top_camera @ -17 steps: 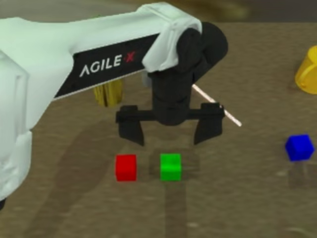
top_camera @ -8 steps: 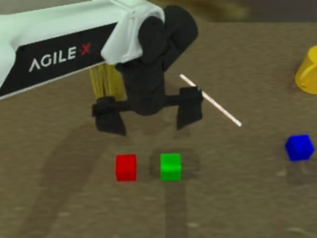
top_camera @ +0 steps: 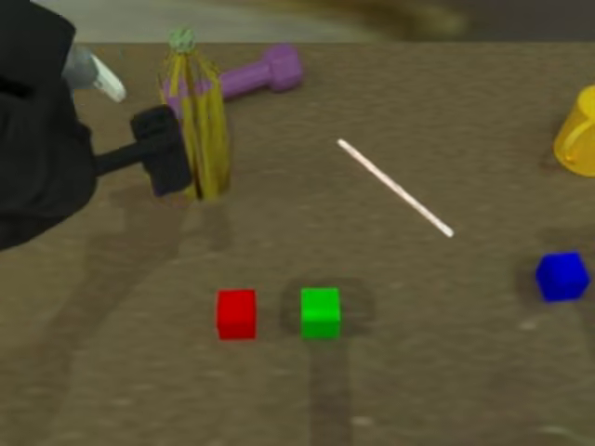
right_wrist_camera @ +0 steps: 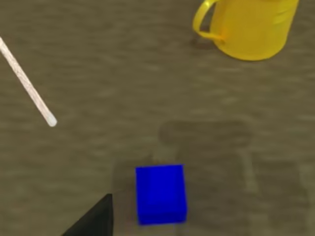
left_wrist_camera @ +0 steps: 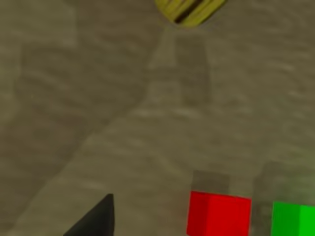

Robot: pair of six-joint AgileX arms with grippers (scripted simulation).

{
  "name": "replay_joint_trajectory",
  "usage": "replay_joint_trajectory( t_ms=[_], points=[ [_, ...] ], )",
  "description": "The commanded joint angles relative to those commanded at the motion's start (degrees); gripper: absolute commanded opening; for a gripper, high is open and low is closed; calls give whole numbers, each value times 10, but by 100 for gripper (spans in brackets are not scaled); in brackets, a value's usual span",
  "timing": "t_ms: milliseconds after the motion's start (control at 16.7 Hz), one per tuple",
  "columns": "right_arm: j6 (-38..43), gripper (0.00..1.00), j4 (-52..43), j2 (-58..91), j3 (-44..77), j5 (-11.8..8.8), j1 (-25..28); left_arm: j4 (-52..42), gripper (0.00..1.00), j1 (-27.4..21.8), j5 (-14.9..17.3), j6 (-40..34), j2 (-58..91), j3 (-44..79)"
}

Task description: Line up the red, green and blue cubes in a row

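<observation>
A red cube (top_camera: 236,314) and a green cube (top_camera: 320,312) sit side by side on the brown desk (top_camera: 418,372), close together with a narrow gap, their faces squared up. That pair looks placed. The blue cube (top_camera: 561,277) rests well apart from them, far over toward the desk's right side and slightly turned, so by my reading two thirds of the row is done and the blue cube has yet to join it beside the green one.

The left tool (top_camera: 149,158) hangs at the desk's left, holding nothing; only one of its dark fingers shows plainly, so I cannot tell how wide it stands. The red and green cubes lie well off from it, nearer the desk's middle. A yellow bottle (top_camera: 200,130) stands just beside it, a purple dumbbell (top_camera: 251,74) behind.

The right tool is out of the overhead view; its wrist camera looks down on the blue cube, near a white stick (right_wrist_camera: 27,83) and a yellow mug (right_wrist_camera: 251,27).
</observation>
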Motion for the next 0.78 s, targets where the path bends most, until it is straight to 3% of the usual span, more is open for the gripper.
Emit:
replay_joint_trajectory(
  t_ms=[420, 780],
  points=[
    [5, 100, -200, 382, 244, 0, 28, 215, 100, 148, 4, 166, -420, -353],
    [8, 100, -310, 588, 402, 1, 45, 361, 100, 222, 16, 303, -648, -537]
  ],
)
